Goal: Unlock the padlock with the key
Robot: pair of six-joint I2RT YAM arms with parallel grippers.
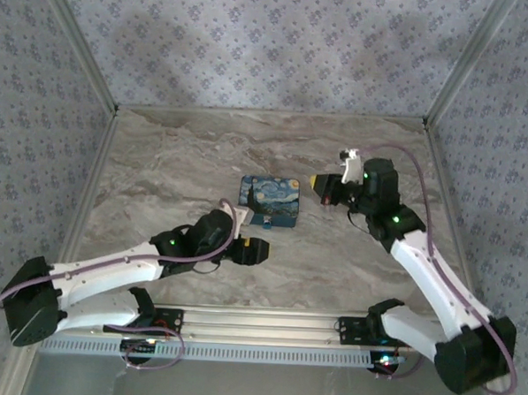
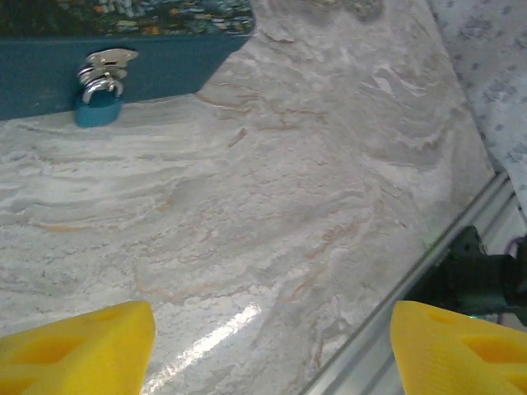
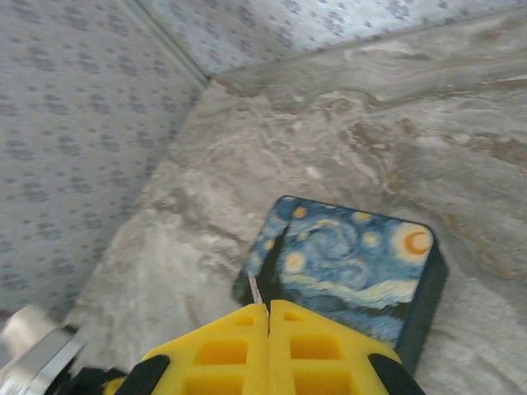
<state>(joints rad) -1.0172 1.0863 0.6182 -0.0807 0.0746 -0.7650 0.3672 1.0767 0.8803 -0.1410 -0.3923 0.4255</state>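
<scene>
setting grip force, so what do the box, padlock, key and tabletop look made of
The box is probably printed tin: smooth painted lid, plain teal sides. The padlock has a teal coated body and a shiny metal shackle. The key is a thin silvery sliver pinched in the right tool, likely metal. The tabletop shows marble-look veining with a glossy glare; stone or laminate, unclear.

Seen from the left wrist, the starry-night tin runs off the top edge, leaving just its teal wall and a strip of lid. The left gripper is cropped to two yellow fingertips in the bottom corners. The padlock hangs a little soft, keyhole impossible to make out. The right gripper, fingers pressed together, buries all but a silvery tip of the key and covers the tin's near corner. From above, the padlock is a mere speck.
</scene>
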